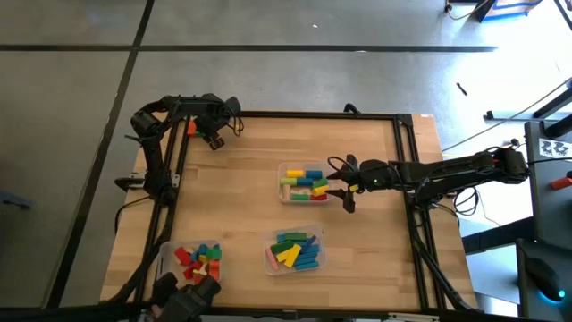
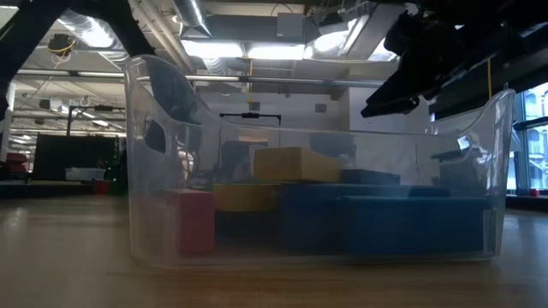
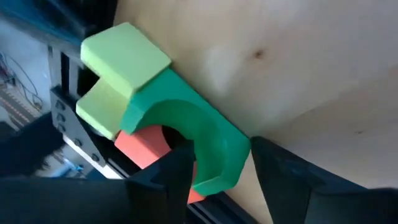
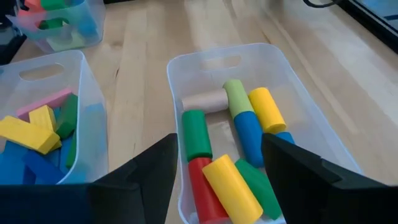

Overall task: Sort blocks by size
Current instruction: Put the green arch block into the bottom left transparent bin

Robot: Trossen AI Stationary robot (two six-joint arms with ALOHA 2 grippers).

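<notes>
Three clear plastic trays sit on a wooden surface. The middle tray holds cylinder-shaped blocks lying on their sides: green, red, yellow, blue and one tan. The tray nearer the front edge holds flat bars and wedges in blue, yellow, green and pink. A third tray at the front left corner holds small red, yellow, green and blue pieces. The right gripper hangs at the middle tray's right end, its jaws wide apart and empty. The left gripper waits near the far left corner, jaws apart. The left wrist view shows what lies there: a green arch block, a pale green notched block and a red block against the surface's edge, between the jaws but not gripped. The low view looks through one tray's wall at red, yellow and blue blocks.
</notes>
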